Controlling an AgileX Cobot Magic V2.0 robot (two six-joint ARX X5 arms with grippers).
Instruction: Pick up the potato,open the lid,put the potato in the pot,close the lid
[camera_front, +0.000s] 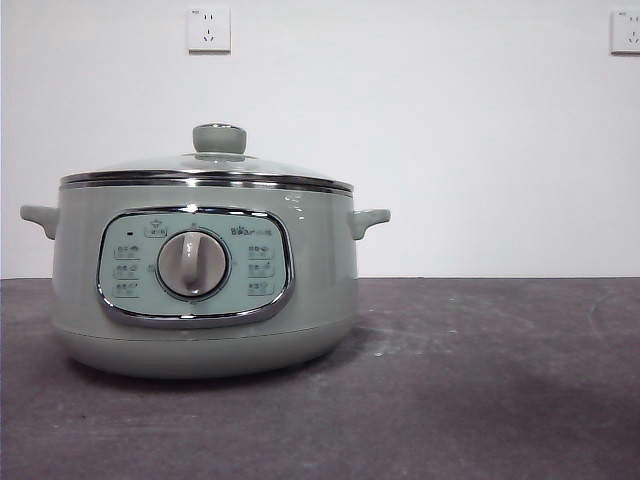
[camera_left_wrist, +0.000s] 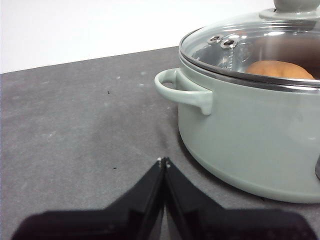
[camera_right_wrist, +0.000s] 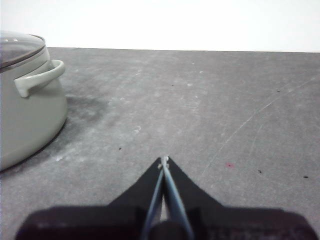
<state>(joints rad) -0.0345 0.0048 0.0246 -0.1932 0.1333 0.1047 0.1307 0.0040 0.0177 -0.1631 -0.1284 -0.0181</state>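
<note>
A: Left gripper (camera_left_wrist: 163, 161)?
B: Jaws pressed together, tips meeting, nothing between them. Low over the dark table (camera_left_wrist: 75, 125), touching no object.

A: What's near it?
B: The pot (camera_left_wrist: 250, 135) is just ahead and to one side of the tips, close but apart. Its side handle (camera_left_wrist: 182, 90) juts out toward the gripper's side.

A: Lid?
B: The lid (camera_left_wrist: 250, 45) sits on the pot, chrome rim seated all round, green knob (camera_left_wrist: 295, 5) on top. Two small vent rivets show near the rim.

A: Potato?
B: The potato (camera_left_wrist: 280, 70) is inside the pot, seen orange-brown through the glass, under the lid. Not near either gripper's tips.

A: Right gripper (camera_right_wrist: 163, 160)?
B: Same, jaws closed to a thin line, holding nothing. Bare table ahead of it; the pot is well off to the side, one handle facing it, not touching.

A: Front view?
B: Pot stands on the table with lid on, dial (camera_front: 193, 264) and control panel (camera_front: 195, 265) facing the camera. No gripper visible there. Two wall sockets (camera_front: 208, 29) on the white wall behind.
</note>
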